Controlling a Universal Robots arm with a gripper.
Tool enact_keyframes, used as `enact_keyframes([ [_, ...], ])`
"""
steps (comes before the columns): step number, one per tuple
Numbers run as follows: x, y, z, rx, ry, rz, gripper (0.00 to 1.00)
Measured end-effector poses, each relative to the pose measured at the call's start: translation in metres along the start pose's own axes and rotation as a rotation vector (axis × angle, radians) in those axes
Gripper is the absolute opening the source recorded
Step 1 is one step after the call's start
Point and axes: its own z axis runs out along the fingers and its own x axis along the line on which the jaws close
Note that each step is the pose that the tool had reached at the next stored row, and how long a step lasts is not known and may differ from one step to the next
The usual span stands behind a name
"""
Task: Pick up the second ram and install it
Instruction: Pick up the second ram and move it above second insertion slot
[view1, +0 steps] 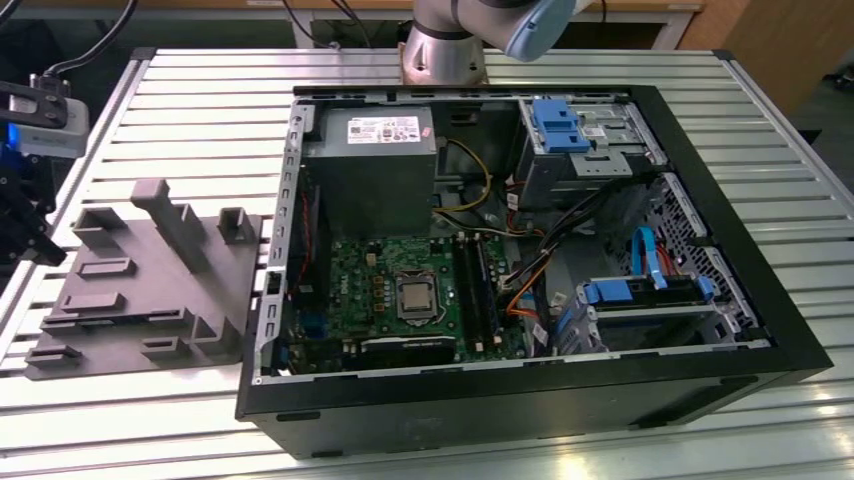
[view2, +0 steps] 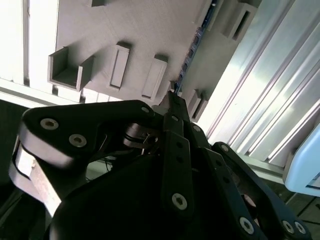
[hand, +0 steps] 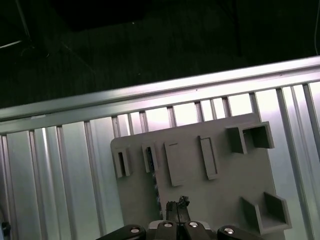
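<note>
Exterior view: the arm (view1: 441, 50) stands on its base at the far edge of a ribbed metal table (view1: 200, 100). Its upper link leaves the picture at the top. Its dark wrist end (view1: 27, 190), carrying a small camera, hangs at the exterior view's left, raised above the left side of a grey moulded tray (view1: 134, 290). To the tray's right lies an open black computer case (view1: 534, 400), with the green motherboard (view1: 387, 280) exposed inside. A brown wooden panel (view1: 781, 45) shows beyond the table's far right corner.

Second wrist view: the black gripper (view2: 172, 97) points down over the tray (view2: 125, 25). Its fingers are drawn almost together, holding nothing; the second ram (view2: 192, 50) rests in the tray. The ram appears edge-on as a thin dark strip running away from the fingertips, across the tray's posts. Bright table slats lie beside the tray.

First wrist view: the gripper's tips (hand: 177, 206) sit over the tray (hand: 215, 200), well above it. The second ram (hand: 155, 190) is a faint thin line leading from the tips toward a slotted post. Past the tray are the table slats (hand: 60, 165), the table's edge, then dark floor (hand: 150, 40).
</note>
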Motion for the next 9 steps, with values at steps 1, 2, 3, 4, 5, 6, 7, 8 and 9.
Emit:
enact_keyframes([
  [1, 0.0, 0.0, 0.0002, -0.0001, 0.0001, -0.004, 0.11],
  [2, 0.0, 0.0, 0.0004, -0.0002, 0.0003, -0.009, 0.11],
  [3, 0.0, 0.0, 0.0005, -0.0003, 0.0006, -0.013, 0.11],
  [4, 0.0, 0.0, 0.0005, -0.0003, 0.0006, -0.015, 0.11],
  [5, 0.0, 0.0, 0.0005, -0.0004, 0.0007, -0.015, 0.11],
  [6, 0.0, 0.0, 0.0005, -0.0004, 0.0007, -0.015, 0.11],
  [7, 0.0, 0.0, 0.0006, -0.0004, 0.0007, -0.015, 0.11],
  [8, 0.0, 0.0, 0.0006, -0.0003, 0.0006, -0.016, 0.11],
  [9, 0.0, 0.0, 0.0006, -0.0004, 0.0007, -0.016, 0.11],
])
